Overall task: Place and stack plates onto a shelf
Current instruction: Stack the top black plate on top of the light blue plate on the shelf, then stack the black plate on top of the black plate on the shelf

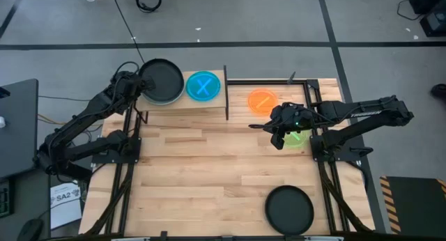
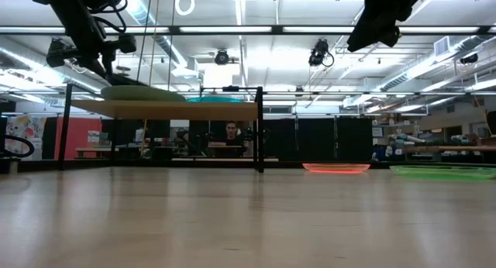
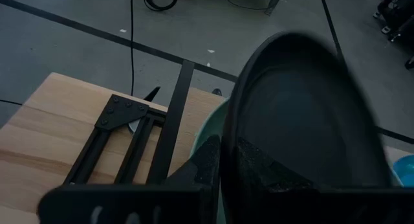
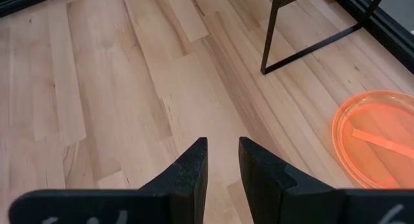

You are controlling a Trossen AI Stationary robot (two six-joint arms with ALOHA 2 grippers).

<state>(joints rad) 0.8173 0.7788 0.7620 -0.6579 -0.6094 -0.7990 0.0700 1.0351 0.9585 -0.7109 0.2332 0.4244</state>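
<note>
The shelf (image 1: 209,103) stands at the table's far left. On it a black plate (image 1: 162,81) sits over a pale mint plate (image 3: 208,130), with a blue plate (image 1: 203,86) beside them. My left gripper (image 3: 226,146) is at the black plate's left rim, shut on it. An orange plate (image 1: 263,100) and a bright green plate (image 1: 298,138) lie on the table at the right. A second black plate (image 1: 289,207) lies near the near edge. My right gripper (image 4: 223,143) hovers above the table beside the green plate, slightly open and holding nothing. My left gripper pinches the black plate's rim (image 3: 234,130) on its left side, one finger (image 3: 208,160) under the rim and the other finger (image 3: 262,172) inside the dish. The fingers come from the table's left. The plate is over the mint plate; whether it rests there I cannot tell.
The shelf's black legs (image 4: 275,30) stand left of the orange plate. Bare tabletop (image 1: 209,164) stretches across the middle and near left. Black frame bars (image 3: 139,143) run along the table's left and right edges. A person (image 2: 231,132) sits far behind the table.
</note>
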